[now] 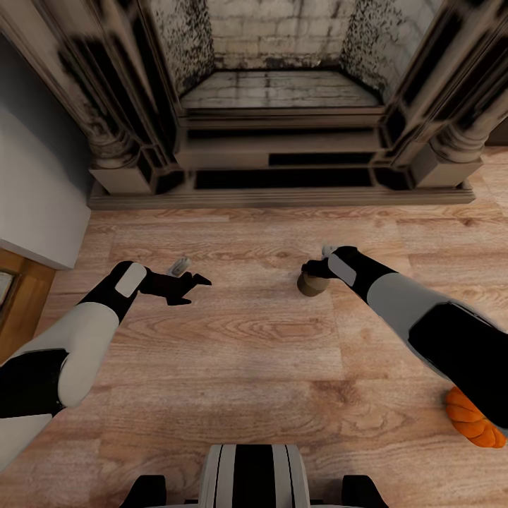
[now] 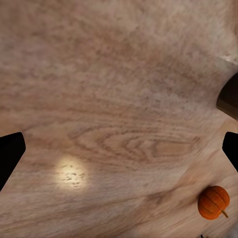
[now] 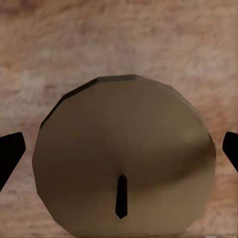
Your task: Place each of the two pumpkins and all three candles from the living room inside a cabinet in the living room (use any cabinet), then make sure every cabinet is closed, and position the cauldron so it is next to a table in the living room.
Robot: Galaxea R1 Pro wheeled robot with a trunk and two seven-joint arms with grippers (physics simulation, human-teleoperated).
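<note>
— What's the right gripper [image 1: 315,271] up to?

— It hangs directly over a candle [image 1: 312,284], a stubby tan cylinder standing upright on the wood floor [image 1: 268,339] in front of the stone fireplace [image 1: 279,106]. From the right wrist camera the candle [image 3: 124,158] sits between the two dark fingertips [image 3: 10,156], its dark wick plain on the flat top. The fingers are spread wide, one at each side, and neither touches it.

— And the left one?

— The left gripper [image 1: 189,288] is out over bare floor, well apart from the candle, with nothing in it. Its fingertips [image 2: 9,153] sit far apart at the edges of its own camera's view, so it is open too.

— Any pumpkins?

— One pumpkin [image 1: 474,420], bright orange, lies on the floor by the robot's right side, partly hidden behind the right arm. The left wrist camera catches an orange pumpkin [image 2: 213,202] on the planks as well; I cannot tell whether it is the same one.
</note>
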